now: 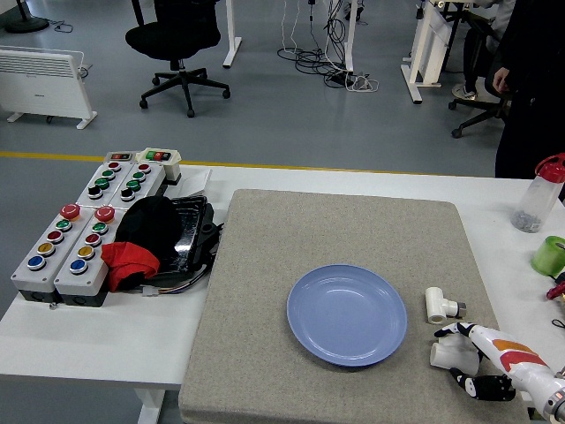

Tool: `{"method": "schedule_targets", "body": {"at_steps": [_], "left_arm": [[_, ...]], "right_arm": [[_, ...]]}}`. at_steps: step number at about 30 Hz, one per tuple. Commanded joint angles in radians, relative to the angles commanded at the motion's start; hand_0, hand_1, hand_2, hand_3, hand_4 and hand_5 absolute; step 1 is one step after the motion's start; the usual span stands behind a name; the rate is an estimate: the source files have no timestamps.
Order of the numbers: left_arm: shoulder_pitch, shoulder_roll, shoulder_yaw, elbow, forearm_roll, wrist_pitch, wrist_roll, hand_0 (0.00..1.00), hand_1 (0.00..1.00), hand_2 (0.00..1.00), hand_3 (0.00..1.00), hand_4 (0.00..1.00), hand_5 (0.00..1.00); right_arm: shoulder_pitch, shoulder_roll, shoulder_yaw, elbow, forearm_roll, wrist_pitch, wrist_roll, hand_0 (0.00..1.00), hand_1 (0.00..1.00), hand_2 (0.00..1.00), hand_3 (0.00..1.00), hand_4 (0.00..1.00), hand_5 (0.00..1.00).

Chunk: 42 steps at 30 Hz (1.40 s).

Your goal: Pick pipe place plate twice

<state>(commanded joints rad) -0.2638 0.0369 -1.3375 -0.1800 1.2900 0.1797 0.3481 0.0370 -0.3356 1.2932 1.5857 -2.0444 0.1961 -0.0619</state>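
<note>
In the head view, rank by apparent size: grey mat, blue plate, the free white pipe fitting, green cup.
1. grey mat
2. blue plate
3. white pipe fitting and green cup: similar; the cup is cut off by the frame edge, so unranked.

Bright, even overhead light (soft shadows only), sharp focus, no glare.

I see my right hand (472, 358), white with orange and red patches and black fingertips. Touching it is a white pipe piece (453, 352). Just above it lies another white pipe piece (438, 306). To its left sits a plain blue plate (347, 314) on a grey speckled mat (265, 283). Far to its left are grey button boxes (66, 247) with red, green, yellow and blue buttons, beside a red and black cloth (137, 252).
</note>
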Motion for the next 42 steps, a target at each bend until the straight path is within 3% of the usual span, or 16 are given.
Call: {"method": "schedule_targets", "body": {"at_steps": [1,12,23,37,38,42], "left_arm": [[0.000,0.000,0.000,0.000,-0.001,0.000,0.000,0.716,0.741,0.708,0.652,0.399,0.998],[-0.007,0.001,0.007,0.000,-0.014,0.001,-0.001,0.716,0.741,0.708,0.652,0.399,0.998],[-0.013,0.001,0.014,0.000,-0.025,0.001,-0.001,0.716,0.741,0.708,0.652,0.399,0.998],[-0.014,0.003,0.021,0.000,-0.037,0.001,0.002,0.716,0.741,0.708,0.651,0.399,0.998],[-0.014,0.003,0.021,0.000,-0.037,0.001,0.002,0.716,0.741,0.708,0.650,0.399,0.998],[-0.014,0.003,0.021,0.000,-0.040,0.001,0.003,0.716,0.741,0.708,0.650,0.399,0.998]], "right_arm": [[0.000,0.000,0.000,0.001,0.003,-0.003,0.001,0.346,0.494,0.644,0.717,0.484,0.002],[0.029,0.023,0.001,0.012,0.033,-0.051,0.022,0.337,0.487,0.628,0.707,0.466,0.002],[0.150,0.073,-0.116,-0.001,0.072,-0.090,0.051,0.328,0.480,0.619,0.683,0.454,0.002],[0.411,0.175,-0.381,-0.179,0.119,-0.091,0.038,0.337,0.486,0.625,0.686,0.449,0.002],[0.420,0.178,-0.389,-0.186,0.120,-0.091,0.038,0.392,0.521,0.643,0.693,0.451,0.002],[0.483,0.204,-0.433,-0.243,0.118,-0.091,0.029,0.392,0.521,0.643,0.693,0.451,0.002]]}}
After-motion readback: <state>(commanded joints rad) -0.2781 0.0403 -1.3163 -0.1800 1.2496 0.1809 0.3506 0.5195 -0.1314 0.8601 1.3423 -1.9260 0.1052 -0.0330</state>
